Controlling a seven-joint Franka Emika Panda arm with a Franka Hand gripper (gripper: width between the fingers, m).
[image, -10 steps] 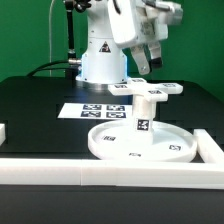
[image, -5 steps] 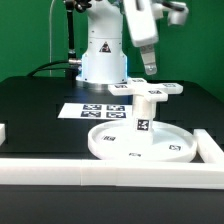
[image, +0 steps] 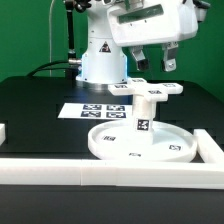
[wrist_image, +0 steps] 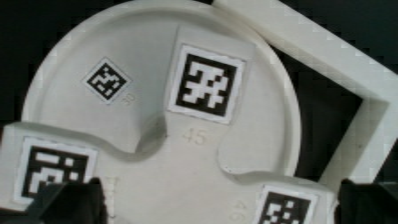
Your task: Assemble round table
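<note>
Three parts are stacked already: disc (image: 142,143) flat on the table (image: 40,100), short cylinder (image: 144,118) upright in its middle, cross piece (image: 147,89) sitting on top of the cylinder. You've got the hand (image: 153,62) hanging just above the cross piece, fingers (image: 170,60) spread and holding nothing, not touching anything.

The wrist view looks straight down on the cross piece (wrist_image: 160,160) with the disc (wrist_image: 160,60) below and the rail (wrist_image: 311,45) just beyond the disc's rim; dark fingertips (wrist_image: 50,195) show at the picture's edge.

Risks as I judge them:
- Can't tell if the cross piece is screwed home or only resting. A push off the cylinder's axis could tip or slide it off.
- Closing across an arm rather than the hub would likely twist it crooked and jam the thread.
- Side load on the cylinder could skate the whole disc toward the rail (image: 110,170); the marker board (image: 95,111) behind the disc won't stop anything.
</note>
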